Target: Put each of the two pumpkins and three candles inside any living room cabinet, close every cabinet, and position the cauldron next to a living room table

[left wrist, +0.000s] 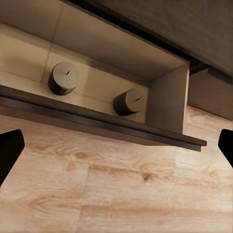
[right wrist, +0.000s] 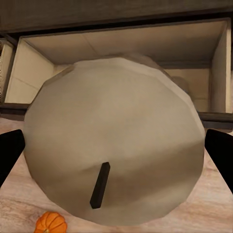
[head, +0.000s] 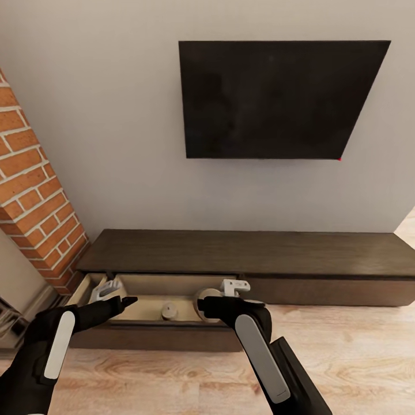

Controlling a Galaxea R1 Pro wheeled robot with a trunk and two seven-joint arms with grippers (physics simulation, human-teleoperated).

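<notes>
**Right at the open drawer, a candle in my right tool**

Up close, my right tool (head: 203, 304) is clamped on a candle (right wrist: 114, 141), which takes up most of the right wrist view; its dark wick points toward the camera. Both fingertips (right wrist: 8, 155) show only as black slivers at the candle's sides, so I cannot see the contact itself. In the head view the candle (head: 203, 300) is half hidden behind my right wrist, held over the right end of the open drawer (head: 144, 297).

The cabinet (head: 253, 253) runs along the wall under a dark TV (head: 276, 98). Its left drawer is pulled out, showing the pale lining. In the left wrist view two candles (left wrist: 63, 77) stand on the drawer floor, apart from each other, the second (left wrist: 128, 102) nearer the drawer's side wall. In the head view I make out just one of them (head: 169, 311); my arms cover the rest of the drawer.

My left tool (head: 115, 295) hangs at the drawer's left end with its fingers spread and nothing between them; its fingertips (left wrist: 10, 145) are cut off at the picture's edges.

One pumpkin (right wrist: 50, 223) lies on the wooden floor (head: 357, 346), cropped by the frame edge beneath the held candle. A brick fireplace (head: 34, 202) stands left of the cabinet.
</notes>
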